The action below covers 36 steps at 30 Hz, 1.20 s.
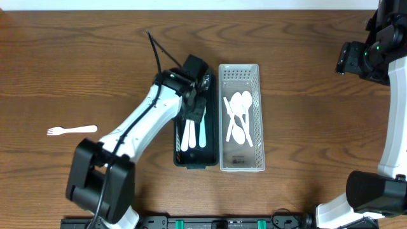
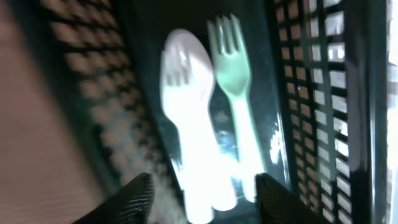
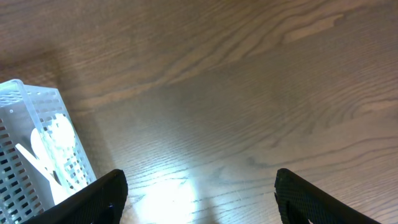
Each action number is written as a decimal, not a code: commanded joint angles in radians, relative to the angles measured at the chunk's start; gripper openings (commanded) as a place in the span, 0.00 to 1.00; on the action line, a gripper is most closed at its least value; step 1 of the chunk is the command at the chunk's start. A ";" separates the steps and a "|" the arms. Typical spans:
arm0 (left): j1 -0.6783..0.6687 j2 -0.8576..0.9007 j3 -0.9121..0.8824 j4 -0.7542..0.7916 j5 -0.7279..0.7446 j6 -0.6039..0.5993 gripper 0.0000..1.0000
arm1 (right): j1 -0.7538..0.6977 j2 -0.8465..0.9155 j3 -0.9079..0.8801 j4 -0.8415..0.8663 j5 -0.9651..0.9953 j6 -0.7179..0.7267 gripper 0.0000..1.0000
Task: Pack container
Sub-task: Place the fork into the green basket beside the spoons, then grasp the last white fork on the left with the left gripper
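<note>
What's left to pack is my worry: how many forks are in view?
3 for sure: a loose white fork on the table, plus a white fork and a mint fork inside the black basket. More may lie stacked beneath.

The brown table [image 1: 305, 95] is showing streaky wood grain, the white basket [image 1: 239, 71] is showing a grid of small holes around white spoons [image 1: 240, 111], the black lattice basket [image 1: 194, 163] is framing a white fork [image 2: 186, 99] and a mint-green fork [image 2: 231, 68], and a lone fork [image 1: 71, 130] is showing white.
</note>
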 commanded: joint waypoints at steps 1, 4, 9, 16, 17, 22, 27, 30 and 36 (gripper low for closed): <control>0.006 -0.127 0.125 -0.025 -0.179 0.068 0.76 | -0.008 -0.014 0.001 -0.001 -0.004 -0.014 0.79; 0.054 -0.213 0.182 -0.032 -0.232 0.058 0.91 | -0.008 -0.014 0.001 -0.002 -0.004 -0.014 0.79; 0.294 -0.330 0.193 -0.071 -0.286 -0.210 0.98 | -0.008 -0.014 0.001 -0.002 -0.005 -0.014 0.79; 0.769 -0.298 0.188 -0.194 -0.222 -0.678 0.98 | -0.008 -0.014 0.001 -0.001 -0.029 -0.014 0.79; 0.817 -0.285 0.188 -0.195 -0.202 -0.692 0.98 | -0.008 -0.014 0.001 -0.002 -0.029 -0.014 0.79; 1.009 -0.190 0.188 -0.171 -0.135 -0.699 0.98 | -0.008 -0.014 0.001 -0.006 -0.030 -0.014 0.79; 1.124 -0.042 0.188 -0.156 -0.047 -0.731 0.98 | -0.008 -0.014 0.001 -0.018 -0.030 -0.013 0.79; 1.155 0.054 0.188 -0.147 -0.026 -0.767 0.98 | -0.008 -0.014 0.001 -0.029 -0.030 -0.005 0.79; 1.176 0.232 0.188 -0.116 -0.003 -0.796 0.98 | -0.008 -0.014 0.001 -0.046 -0.030 0.006 0.79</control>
